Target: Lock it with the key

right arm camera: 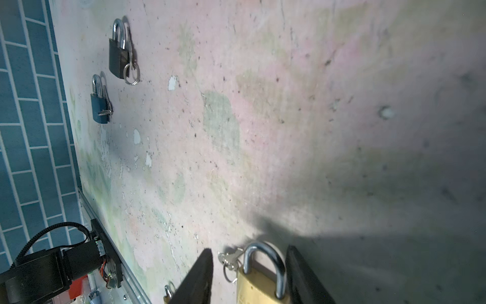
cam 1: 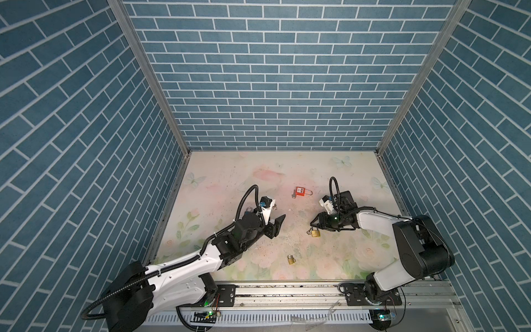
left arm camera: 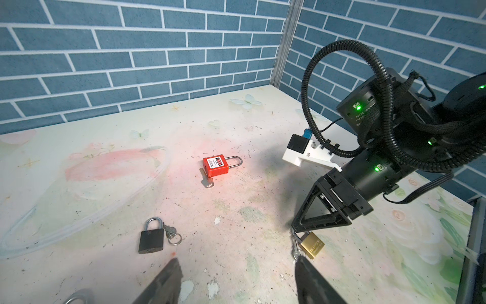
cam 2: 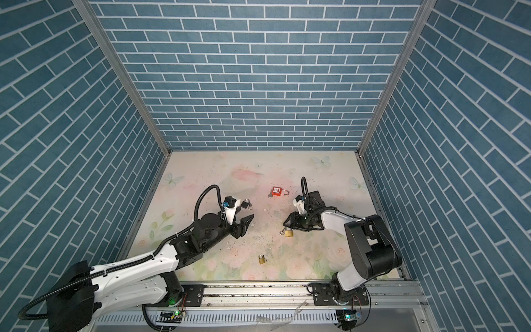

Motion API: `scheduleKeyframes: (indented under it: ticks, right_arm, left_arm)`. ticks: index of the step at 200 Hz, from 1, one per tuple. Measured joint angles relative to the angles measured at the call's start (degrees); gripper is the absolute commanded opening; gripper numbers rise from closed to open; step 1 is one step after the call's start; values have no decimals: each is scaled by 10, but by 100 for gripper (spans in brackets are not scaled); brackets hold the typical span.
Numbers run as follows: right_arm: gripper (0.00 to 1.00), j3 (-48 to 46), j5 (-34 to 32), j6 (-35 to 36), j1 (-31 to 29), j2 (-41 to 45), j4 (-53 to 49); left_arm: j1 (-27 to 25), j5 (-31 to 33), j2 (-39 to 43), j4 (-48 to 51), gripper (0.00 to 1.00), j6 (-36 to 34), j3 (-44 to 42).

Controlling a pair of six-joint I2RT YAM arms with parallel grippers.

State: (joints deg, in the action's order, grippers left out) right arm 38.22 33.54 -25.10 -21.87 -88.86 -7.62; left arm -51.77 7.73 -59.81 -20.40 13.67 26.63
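A brass padlock (right arm camera: 259,284) lies flat on the floral table (cam 1: 230,184), with a small silver key (right arm camera: 229,259) on a ring beside its shackle. My right gripper (right arm camera: 249,248) is low over it and open. Its fingers stand on either side of the padlock, and the key lies in the gap on one side. Both top views show that padlock (cam 1: 315,232) (cam 2: 289,232) just under the right gripper (cam 1: 311,225) (cam 2: 285,223). My left gripper (left arm camera: 236,260) (cam 1: 278,224) hovers open and empty left of centre, facing the same padlock (left arm camera: 312,245).
A red padlock (cam 1: 301,192) (left arm camera: 215,166) with a key lies further back at the centre. A smaller brass padlock (cam 1: 291,259) lies near the front. A black padlock (left arm camera: 151,240) and a blue one (right arm camera: 99,106) lie on the left. Blue brick walls enclose the table.
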Motion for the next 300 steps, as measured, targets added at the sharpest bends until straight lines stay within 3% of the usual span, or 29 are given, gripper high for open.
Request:
scheduleKeyframes:
  ticks: [83,130,156,200,219,239,266,300]
  right_arm:
    - [48,0,-21,-1,-4,25,-23]
    - [61,44,-97,15,-1,201,-61]
    - [67,64,-203,36,8,296,-37]
    - [70,-59,-433,95,71,391,125]
    - [70,-140,-531,130,98,389,228]
    - [70,-198,-620,147,128,354,310]
    - [70,-207,-708,144,160,272,376]
    - [70,-213,-733,148,163,169,487]
  left_arm:
    - [0,23,26,6,71,10,0]
    - [12,127,139,35,86,-11,-3]
    - [101,185,201,35,86,-43,-4]
    - [399,224,217,0,86,-10,-84]
    - [482,218,190,-15,86,22,-131]
    - [504,211,151,-26,86,24,-160]
    - [508,203,103,-66,86,15,-163]
    - [518,167,-1,-164,86,5,-163]
